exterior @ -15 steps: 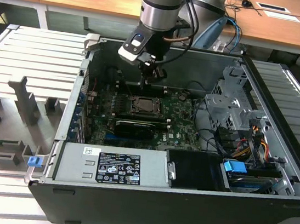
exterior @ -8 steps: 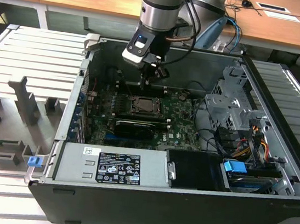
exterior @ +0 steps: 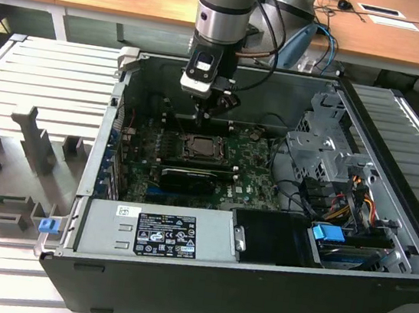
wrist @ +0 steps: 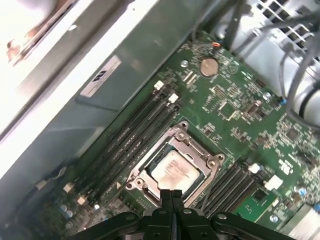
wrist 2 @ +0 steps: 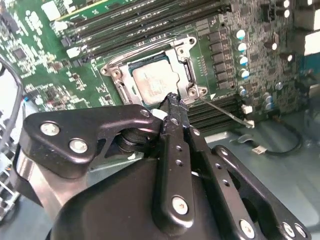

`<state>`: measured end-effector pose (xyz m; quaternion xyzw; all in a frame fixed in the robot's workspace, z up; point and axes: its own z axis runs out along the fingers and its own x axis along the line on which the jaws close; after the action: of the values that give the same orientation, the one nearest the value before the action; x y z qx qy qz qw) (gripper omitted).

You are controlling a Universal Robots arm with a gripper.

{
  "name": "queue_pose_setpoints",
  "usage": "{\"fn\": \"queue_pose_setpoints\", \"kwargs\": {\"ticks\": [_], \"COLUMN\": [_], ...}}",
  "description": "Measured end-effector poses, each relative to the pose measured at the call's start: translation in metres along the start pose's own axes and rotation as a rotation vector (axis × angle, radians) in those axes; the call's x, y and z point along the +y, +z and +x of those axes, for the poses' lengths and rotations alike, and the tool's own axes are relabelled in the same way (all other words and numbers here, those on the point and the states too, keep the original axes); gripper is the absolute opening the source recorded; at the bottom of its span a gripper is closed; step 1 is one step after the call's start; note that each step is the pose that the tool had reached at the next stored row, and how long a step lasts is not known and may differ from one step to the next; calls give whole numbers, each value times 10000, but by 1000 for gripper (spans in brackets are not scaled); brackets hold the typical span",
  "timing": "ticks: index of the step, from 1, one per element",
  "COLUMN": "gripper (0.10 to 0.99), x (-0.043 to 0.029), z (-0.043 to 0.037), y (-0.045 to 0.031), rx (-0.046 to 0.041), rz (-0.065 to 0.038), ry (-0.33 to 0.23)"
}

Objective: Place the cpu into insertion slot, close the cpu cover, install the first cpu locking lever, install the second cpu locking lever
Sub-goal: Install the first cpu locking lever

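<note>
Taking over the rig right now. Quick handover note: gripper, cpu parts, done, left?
Gripper: shut, nothing seen between its fingers, tips at the edge of the socket.
Pale tan-silver square cpu: seated in the silver-rimmed square insertion slot on the green motherboard.
Thin silver windowed cpu cover: down over the chip.
Done: cpu placed, cover looks closed.
Left: both levers. One thin metal lever rod juts out from the socket corner, seemingly unlatched; the other I cannot tell.
</note>
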<state>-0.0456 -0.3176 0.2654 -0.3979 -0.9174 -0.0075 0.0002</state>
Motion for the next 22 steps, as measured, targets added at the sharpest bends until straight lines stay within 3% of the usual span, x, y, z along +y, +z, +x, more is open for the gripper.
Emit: {"fn": "queue_pose_setpoints", "kwargs": {"ticks": [3,10,12,17,22], "gripper": [106,106,106,106,106], "x": [1,13,13,3,2], "z": [-1,-49,-51,-61,-63], "y": [2,2,3,4,10], "rx": [7,15,22,28,41], "rz": [4,7,10,12,19], "ry": [-562,-1090,-1639,-2097,-3050]}}
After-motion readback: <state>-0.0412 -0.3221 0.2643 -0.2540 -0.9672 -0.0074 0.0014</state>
